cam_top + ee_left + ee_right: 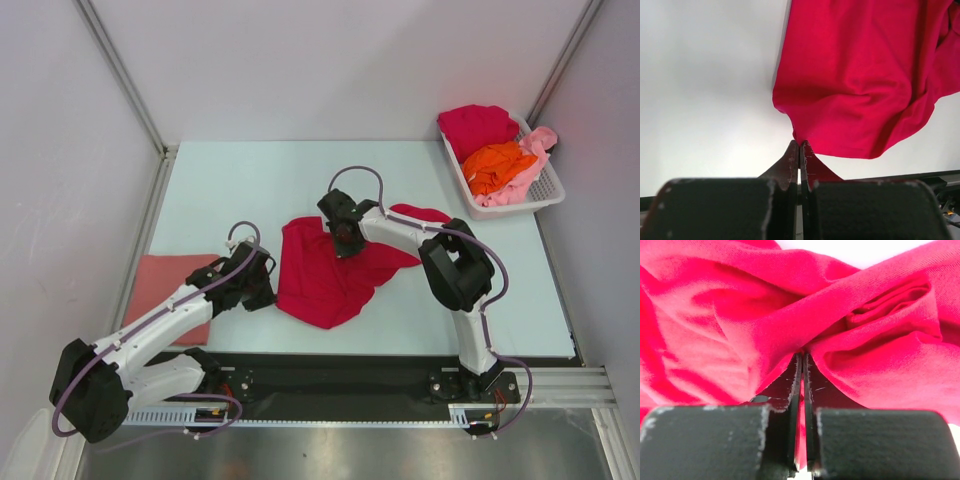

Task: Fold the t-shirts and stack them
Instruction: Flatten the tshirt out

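Observation:
A crimson red t-shirt [322,282] lies crumpled in the middle of the table, one part trailing to the right. My left gripper [268,290] is at its left edge. In the left wrist view its fingertips [800,144] are shut on the lowest corner of the red cloth [860,75]. My right gripper [345,242] is down on the shirt's upper middle. The right wrist view shows it [802,356] shut on a bunched fold of the cloth [740,315], with red fabric between the fingers. A dusty salmon pink t-shirt [165,285] lies flat at the table's left edge.
A white slotted basket [549,186] stands at the back right with a crimson t-shirt [475,125], an orange one [497,165] and a light pink one [537,148] in it. White walls close in the table on three sides. A black rail [350,375] runs along the near edge.

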Robot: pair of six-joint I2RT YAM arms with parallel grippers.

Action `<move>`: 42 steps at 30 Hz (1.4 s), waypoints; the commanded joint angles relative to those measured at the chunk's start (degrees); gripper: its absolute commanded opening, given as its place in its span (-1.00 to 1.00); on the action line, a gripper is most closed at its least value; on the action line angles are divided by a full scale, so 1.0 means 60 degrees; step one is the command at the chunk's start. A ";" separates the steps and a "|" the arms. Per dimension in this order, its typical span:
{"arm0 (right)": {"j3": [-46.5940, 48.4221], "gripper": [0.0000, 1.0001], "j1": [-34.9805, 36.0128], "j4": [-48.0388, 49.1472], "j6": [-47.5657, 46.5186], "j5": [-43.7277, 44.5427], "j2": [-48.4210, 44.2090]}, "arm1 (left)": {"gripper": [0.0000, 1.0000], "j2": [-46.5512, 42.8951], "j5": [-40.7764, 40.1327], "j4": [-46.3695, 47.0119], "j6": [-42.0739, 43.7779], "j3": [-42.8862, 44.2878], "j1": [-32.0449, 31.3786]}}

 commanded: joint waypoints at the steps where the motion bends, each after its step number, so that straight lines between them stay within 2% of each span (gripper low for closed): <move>1: 0.0029 -1.00 -0.0122 -0.0023 0.0003 -0.0088 -0.0083 | -0.99 -0.0125 0.0064 0.0082 0.0093 0.0123 0.0110; 7: -0.0264 -1.00 -0.0210 -0.0213 -0.0070 0.0365 -0.1327 | -0.99 -0.0227 -0.0200 -0.0108 0.0356 0.0679 0.0271; 16: -0.0513 -1.00 -0.0678 -0.1618 -0.0553 0.1507 -0.4534 | -0.99 -0.0388 -0.0624 -0.0445 0.0927 0.2289 0.1047; 19: -0.0660 -1.00 -0.1132 -0.2029 -0.0612 0.1976 -0.5881 | -0.99 -0.0301 -0.0844 -0.0548 0.1234 0.3285 0.1427; 23: -0.0207 -1.00 -0.1806 -0.2483 -0.0802 0.2634 -0.7522 | -0.99 -0.0110 -0.1473 -0.0607 0.1469 0.5404 0.1780; 30: 0.1858 -1.00 -0.2202 -0.2661 -0.1710 0.3149 -0.9486 | -0.99 -0.0256 -0.2688 0.1120 0.2904 0.8236 0.1853; 36: 0.3265 -1.00 -0.2217 -0.1827 -0.2296 0.2682 -1.1037 | -0.99 -0.0988 -0.2911 0.2685 0.3958 0.9614 0.1839; 39: 0.3427 -1.00 -0.2217 -0.1125 -0.2414 0.1628 -1.1944 | -1.00 -0.1544 -0.2632 0.3186 0.4471 1.0186 0.1839; 42: 0.4317 -1.00 -0.2275 -0.1368 -0.2414 0.0660 -1.2125 | -0.99 -0.2247 -0.2442 0.3494 0.4619 1.0406 0.1839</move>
